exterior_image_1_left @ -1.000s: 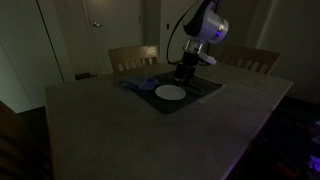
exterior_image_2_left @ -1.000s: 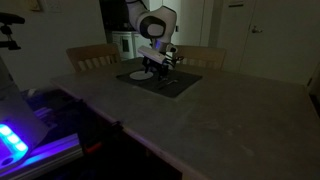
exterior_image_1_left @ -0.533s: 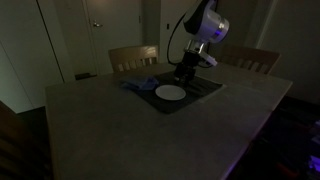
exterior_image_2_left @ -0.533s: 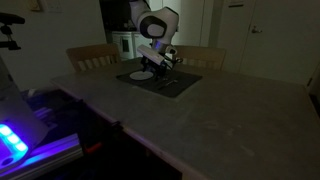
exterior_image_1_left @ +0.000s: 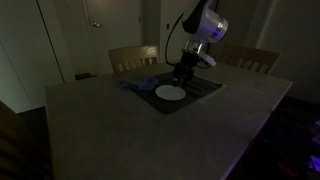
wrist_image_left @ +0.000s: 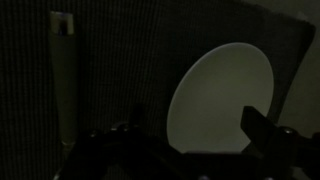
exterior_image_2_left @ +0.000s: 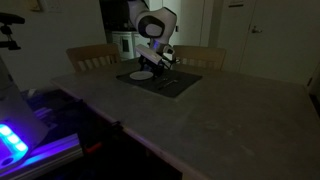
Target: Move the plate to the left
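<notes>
A white round plate (exterior_image_1_left: 170,92) lies on a dark placemat (exterior_image_1_left: 203,90) at the far side of the table, seen in both exterior views (exterior_image_2_left: 142,75). My gripper (exterior_image_1_left: 182,73) hangs just above the plate's far edge. In the wrist view the plate (wrist_image_left: 220,80) lies beyond my two dark fingers. The gripper (wrist_image_left: 195,125) is open, with one finger over the plate's rim and the other off the plate, over the mat. Whether the fingers touch the plate cannot be told in the dim light.
A pale long utensil (wrist_image_left: 63,75) lies on the placemat (wrist_image_left: 110,60) beside the plate. A bluish cloth (exterior_image_1_left: 138,83) sits at the mat's edge. Wooden chairs (exterior_image_1_left: 133,57) (exterior_image_1_left: 250,60) stand behind the table. A wide tabletop (exterior_image_1_left: 130,130) stretches in front of the mat.
The gripper has shifted slightly over the plate. The plate stays in the same place on the placemat.
</notes>
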`<state>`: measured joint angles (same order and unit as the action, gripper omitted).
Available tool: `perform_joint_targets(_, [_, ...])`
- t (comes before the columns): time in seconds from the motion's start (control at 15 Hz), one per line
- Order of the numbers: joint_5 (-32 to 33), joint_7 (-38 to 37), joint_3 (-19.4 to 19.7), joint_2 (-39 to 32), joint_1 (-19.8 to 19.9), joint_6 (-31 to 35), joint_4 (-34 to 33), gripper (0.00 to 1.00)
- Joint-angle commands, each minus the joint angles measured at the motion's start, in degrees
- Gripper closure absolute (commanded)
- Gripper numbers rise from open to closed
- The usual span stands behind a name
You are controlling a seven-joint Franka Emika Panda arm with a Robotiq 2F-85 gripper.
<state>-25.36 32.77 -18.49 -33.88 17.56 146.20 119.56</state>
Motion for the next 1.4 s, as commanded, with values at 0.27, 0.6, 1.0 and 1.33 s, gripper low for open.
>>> perform_joint_targets(0.27, [-2.4, 2.8, -0.8, -2.2, 0.8, -0.7, -2.6, 0.0])
perform_joint_targets(0.6, [-6.6, 6.7, -2.1, -4.5, 2.4, -1.5, -4.2, 0.0])
perform_joint_targets(1.0, [-10.3, 9.3, -1.3, -4.1, 2.1, -2.1, -4.5, 0.0])
perform_joint_targets(1.33, [-12.5, 10.1, -0.6, -2.9, 1.3, -2.7, -3.7, 0.0])
